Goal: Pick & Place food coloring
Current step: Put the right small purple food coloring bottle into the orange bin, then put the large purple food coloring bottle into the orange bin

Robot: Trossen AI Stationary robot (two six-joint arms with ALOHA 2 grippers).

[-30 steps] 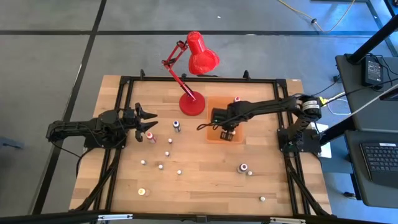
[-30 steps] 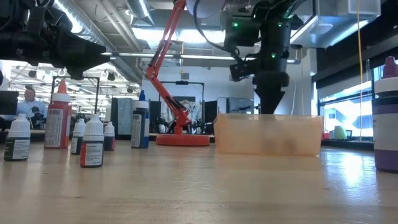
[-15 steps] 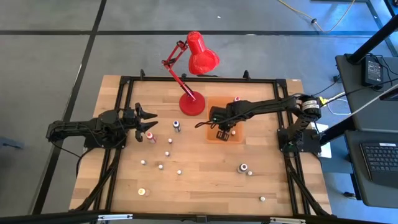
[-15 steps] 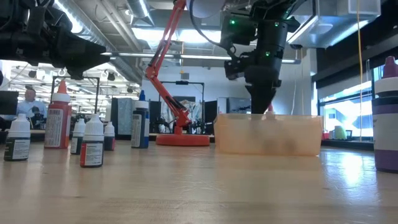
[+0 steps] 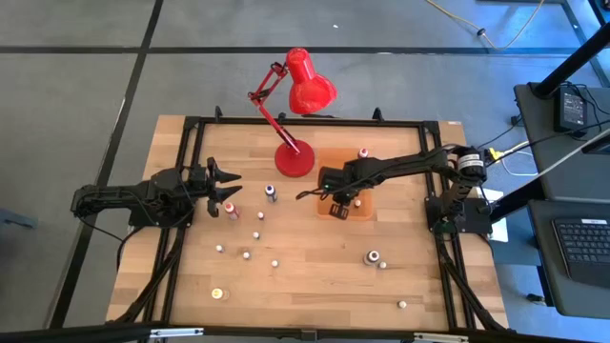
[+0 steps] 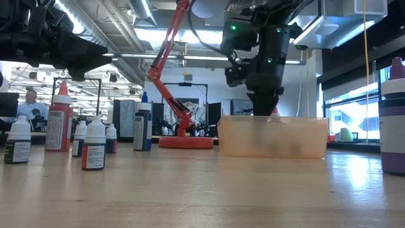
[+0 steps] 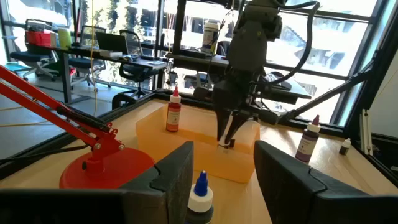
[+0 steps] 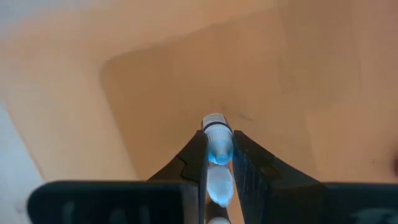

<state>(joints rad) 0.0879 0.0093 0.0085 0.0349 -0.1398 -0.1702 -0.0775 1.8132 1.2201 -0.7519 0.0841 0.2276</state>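
Food coloring: small white-capped bottles scattered over the wooden table; about seven lie or stand loose in the high view, left of centre and toward the near edge.
Bottle in tray: one red bottle stands upright at the far corner of the orange tray.
Held bottle: one small pale-blue bottle is pinched between the right gripper's fingers.
Right gripper: clamped on that bottle, pointing down over the tray's near left corner.
Left gripper: hovers over the table's left side, fingers parted and empty, a red bottle just beside it.
Blue-tipped bottle: one, right ahead of the left fingers.
Lamp: one, red, base next to the tray.
Change: the right gripper has shifted leftward across the tray since a second ago; the left arm has not moved.
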